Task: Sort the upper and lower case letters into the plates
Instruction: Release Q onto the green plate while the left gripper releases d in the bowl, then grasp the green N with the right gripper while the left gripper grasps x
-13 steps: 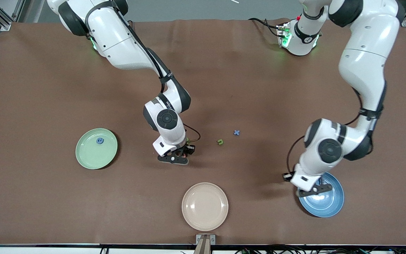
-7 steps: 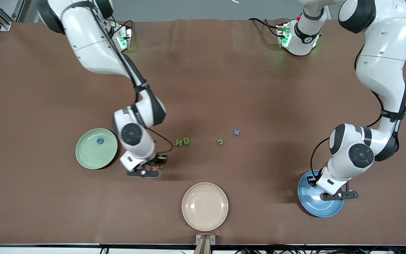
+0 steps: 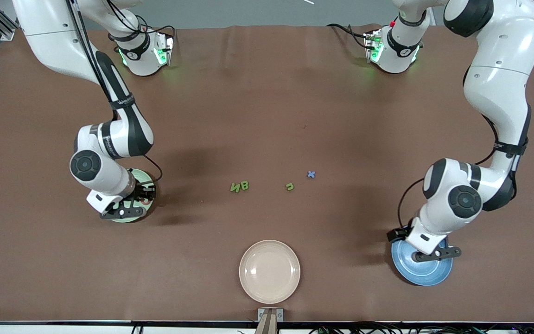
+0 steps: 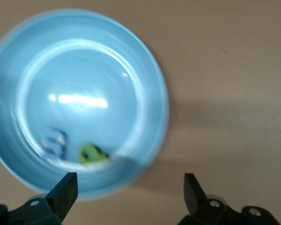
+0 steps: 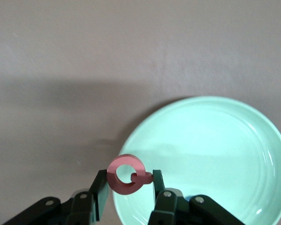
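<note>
The right gripper (image 3: pixel 144 200) has swung from the table's middle to over the mint green plate (image 5: pixel 210 154), jaws clamped on the light, stiff pink Q (image 5: pixel 126 174) by its rim, while the left gripper (image 4: pixel 129 187), jaws apart, hovers over the blue plate (image 4: pixel 79 93) holding 2 letters.

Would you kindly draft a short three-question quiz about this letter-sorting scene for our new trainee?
1. True or false: the right tool holds a pink letter over the rim of the green plate.
2. Which plate is under the open left tool? A) beige plate B) blue plate C) green plate
3. How many letters lie in the blue plate, seen from the left wrist?

Key: 1 true. 2 B. 3 two: a green letter and a blue letter.
</note>
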You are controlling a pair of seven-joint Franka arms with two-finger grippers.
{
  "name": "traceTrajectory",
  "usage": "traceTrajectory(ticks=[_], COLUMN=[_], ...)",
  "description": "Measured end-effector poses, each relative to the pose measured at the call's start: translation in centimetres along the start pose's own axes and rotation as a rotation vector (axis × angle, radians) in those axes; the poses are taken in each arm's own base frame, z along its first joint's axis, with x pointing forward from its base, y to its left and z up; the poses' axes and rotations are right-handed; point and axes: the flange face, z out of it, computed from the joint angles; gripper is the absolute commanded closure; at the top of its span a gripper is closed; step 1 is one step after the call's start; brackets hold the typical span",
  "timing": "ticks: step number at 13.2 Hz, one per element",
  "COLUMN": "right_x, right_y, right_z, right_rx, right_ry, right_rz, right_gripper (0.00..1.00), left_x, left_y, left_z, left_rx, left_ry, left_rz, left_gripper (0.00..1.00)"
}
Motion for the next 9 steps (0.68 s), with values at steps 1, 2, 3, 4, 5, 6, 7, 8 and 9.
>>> traceTrajectory(ticks=[1, 2, 3, 4, 5, 6, 7, 8, 9], right_x=[-1.1, -1.9, -2.5, -2.9, -3.0, -3.0, -3.0, -3.0, -2.9], right_y=[0.3, 0.5, 0.5, 0.7, 0.9, 1.2, 1.5, 1.7, 1.7], right_z=[1.2, 2.2, 2.9, 3.3, 3.4, 3.5, 3.5, 3.5, 3.3], right_rx=[0.0, 0.0, 0.0, 0.0, 0.0, 0.0, 0.0, 0.001, 0.001], right_ry=[-0.005, -0.011, -0.018, -0.024, -0.028, -0.029, -0.029, -0.028, -0.024], right_rz=[0.002, 0.003, 0.003, 0.006, 0.01, 0.015, 0.019, 0.022, 0.023], right_gripper=[0.99, 0.99, 0.98, 0.97, 0.77, 0.2, 0.0, 0.0, 0.0], left_x=[-1.4, -3.0, -4.9, -6.9, -9.0, -11.0, -12.9, -14.6, -16.2], left_y=[1.7, 3.3, 4.9, 6.5, 8.1, 9.5, 10.6, 11.6, 12.6], left_z=[-0.6, -1.1, -1.4, -1.5, -1.5, -1.2, -0.6, 0.1, 0.9], left_rx=[-0.002, -0.002, -0.002, -0.001, -0.009, -0.028, -0.054, -0.081, -0.098], left_ry=[-0.016, -0.03, -0.048, -0.066, -0.076, -0.075, -0.068, -0.06, -0.058], left_rz=[-0.014, -0.032, -0.046, -0.052, -0.047, -0.034, -0.017, 0.006, 0.033], left_gripper=[0.0, 0.0, 0.0, 0.01, 0.01, 0.01, 0.01, 0.01, 0.02])
